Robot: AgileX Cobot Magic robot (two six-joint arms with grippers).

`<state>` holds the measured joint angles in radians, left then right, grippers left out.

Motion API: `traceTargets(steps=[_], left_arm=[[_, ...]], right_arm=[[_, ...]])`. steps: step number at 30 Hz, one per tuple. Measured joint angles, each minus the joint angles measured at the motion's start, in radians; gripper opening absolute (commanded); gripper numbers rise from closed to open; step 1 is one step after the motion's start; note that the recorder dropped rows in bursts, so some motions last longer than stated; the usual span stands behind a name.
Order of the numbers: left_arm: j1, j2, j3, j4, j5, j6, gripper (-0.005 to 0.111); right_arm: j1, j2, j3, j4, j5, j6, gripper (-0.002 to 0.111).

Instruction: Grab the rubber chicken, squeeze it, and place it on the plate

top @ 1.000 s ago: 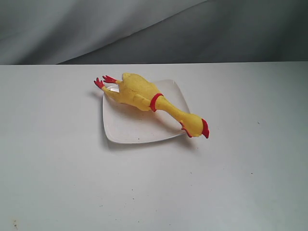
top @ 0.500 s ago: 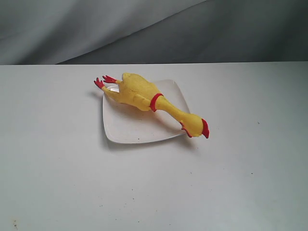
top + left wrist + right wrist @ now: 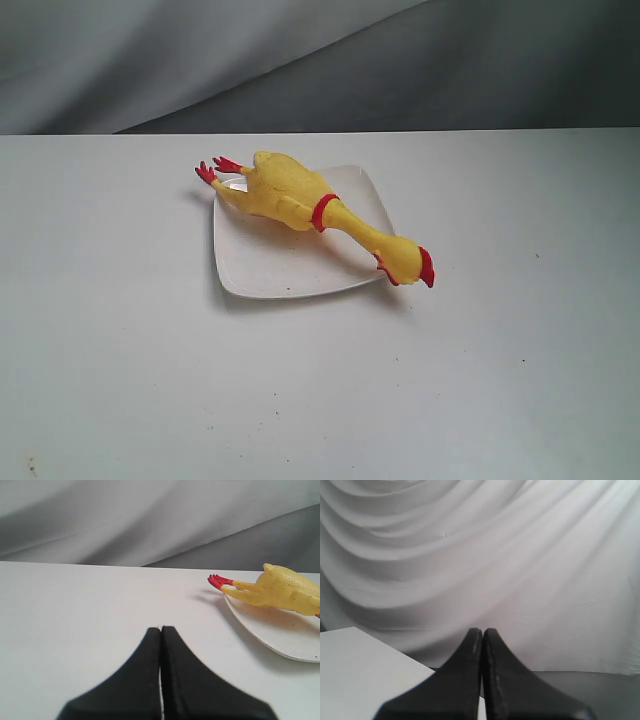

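On the plate: we've got the rubber chicken (image 3: 300, 198) lying diagonally across the plate (image 3: 265, 270). Its body rests on the plate, red feet poking past the far left corner, head hanging over the near right edge.
Left gripper (image 3: 161, 630): fingers pressed together with nothing between them, aimed across the table (image 3: 120, 350) and well apart from the chicken's feet.
Right gripper (image 3: 482, 631): clenched too and empty, pointed at the grey cloth backdrop (image 3: 480, 555). The chicken isn't in its view.
Exterior view: no arm showing anywhere near the plate.
Step in hand: we'd say the put-down is done, so the task looks finished or as good as.
Next move: probably nothing beyond parking both arms clear. For a neater result we could nudge the head inward, but the chicken's longer than the plate anyway.
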<state>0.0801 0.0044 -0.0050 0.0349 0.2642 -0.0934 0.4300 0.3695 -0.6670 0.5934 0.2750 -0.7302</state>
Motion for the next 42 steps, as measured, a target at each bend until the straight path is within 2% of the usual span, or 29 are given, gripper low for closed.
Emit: traceTargets(steps=[32,34,37,40,42], left_arm=[[0.000,0.000,0.000,0.000,0.000,0.000,0.000],[0.000,0.000,0.000,0.000,0.000,0.000,0.000],[0.000,0.000,0.000,0.000,0.000,0.000,0.000],[0.000,0.000,0.000,0.000,0.000,0.000,0.000],[0.000,0.000,0.000,0.000,0.000,0.000,0.000]], right_arm=[[-0.016,-0.012,0.000,-0.006,0.000,0.000,0.000],[-0.091,-0.018,0.000,-0.044,0.021,0.000,0.000],[-0.264,-0.044,0.016,-0.087,0.076,0.052,0.000],[-0.400,-0.101,0.100,-0.092,0.065,0.247,0.000],[-0.451,-0.138,0.177,-0.093,0.036,0.378,0.000]])
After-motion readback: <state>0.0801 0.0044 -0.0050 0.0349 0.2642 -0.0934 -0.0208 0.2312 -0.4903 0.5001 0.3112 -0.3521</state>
